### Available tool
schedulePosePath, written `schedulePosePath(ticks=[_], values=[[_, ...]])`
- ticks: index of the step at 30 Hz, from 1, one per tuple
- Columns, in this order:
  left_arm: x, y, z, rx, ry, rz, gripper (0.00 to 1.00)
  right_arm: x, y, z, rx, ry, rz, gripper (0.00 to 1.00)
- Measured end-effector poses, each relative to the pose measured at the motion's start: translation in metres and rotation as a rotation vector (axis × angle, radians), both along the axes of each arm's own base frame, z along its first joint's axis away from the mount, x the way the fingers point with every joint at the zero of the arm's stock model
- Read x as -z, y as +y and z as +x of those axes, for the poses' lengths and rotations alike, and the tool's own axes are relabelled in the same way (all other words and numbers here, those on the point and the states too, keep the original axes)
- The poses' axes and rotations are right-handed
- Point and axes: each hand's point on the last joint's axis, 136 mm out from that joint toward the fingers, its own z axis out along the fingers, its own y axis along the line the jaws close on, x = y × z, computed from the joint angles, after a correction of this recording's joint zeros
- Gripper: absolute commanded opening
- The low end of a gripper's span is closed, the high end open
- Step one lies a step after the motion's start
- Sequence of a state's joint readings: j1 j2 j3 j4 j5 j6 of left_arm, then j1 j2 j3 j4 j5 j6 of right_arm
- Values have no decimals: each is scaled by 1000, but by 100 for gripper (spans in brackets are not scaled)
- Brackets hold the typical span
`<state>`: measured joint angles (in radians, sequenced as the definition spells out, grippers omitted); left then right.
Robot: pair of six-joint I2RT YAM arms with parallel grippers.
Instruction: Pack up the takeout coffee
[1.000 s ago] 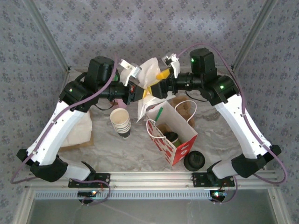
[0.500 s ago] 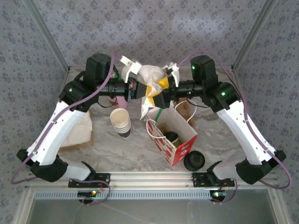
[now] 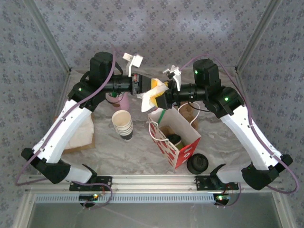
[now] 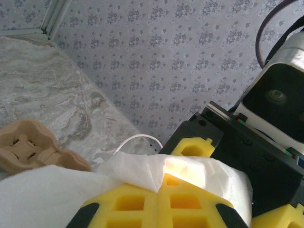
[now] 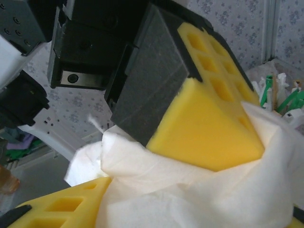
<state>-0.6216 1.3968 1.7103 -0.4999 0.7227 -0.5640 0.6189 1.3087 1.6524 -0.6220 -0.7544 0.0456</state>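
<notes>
From above, the left gripper point(image 3: 144, 89) and right gripper point(image 3: 163, 98) share a crumpled white paper napkin point(image 3: 152, 94) at 11 o'clock of the red-and-white paper bag point(image 3: 184, 151) holding the dark-sided, black-lidded paper coffee cup point(image 3: 175, 139). In the left wrist view, the left jaws are pinched on the napkin point(image 4: 57, 190). In the right wrist view, whether the right jaws clamp it cannot be told, so opposed pulling could tear or drop it.

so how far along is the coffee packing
Done: the black-lidded dark paper cup sits inside the red and white paper bag. In hand: the left gripper pinches a white paper napkin above the bag, with the right gripper against it too. Left: probably dropping the napkin in.
</notes>
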Motion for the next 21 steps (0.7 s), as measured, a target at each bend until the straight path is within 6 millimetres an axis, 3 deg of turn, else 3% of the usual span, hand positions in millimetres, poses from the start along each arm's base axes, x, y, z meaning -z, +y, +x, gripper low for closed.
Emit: schedulePosePath(ticks=[5, 6, 7, 9, 14, 21], values=[[0, -3, 5, -5, 26, -40, 0, 3, -2, 10, 59, 7, -11, 23], [0, -3, 6, -7, 31, -45, 0, 3, -2, 12, 69, 9, -13, 25], [1, -3, 7, -9, 33, -49, 0, 4, -2, 13, 77, 9, -15, 34], [3, -2, 10, -25, 36, -51, 0, 4, -2, 14, 82, 22, -16, 68], [7, 2, 20, -60, 41, -51, 0, 5, -2, 16, 103, 31, -17, 77], [11, 2, 21, -65, 49, -46, 0, 8, -16, 36, 216, 40, -28, 83]])
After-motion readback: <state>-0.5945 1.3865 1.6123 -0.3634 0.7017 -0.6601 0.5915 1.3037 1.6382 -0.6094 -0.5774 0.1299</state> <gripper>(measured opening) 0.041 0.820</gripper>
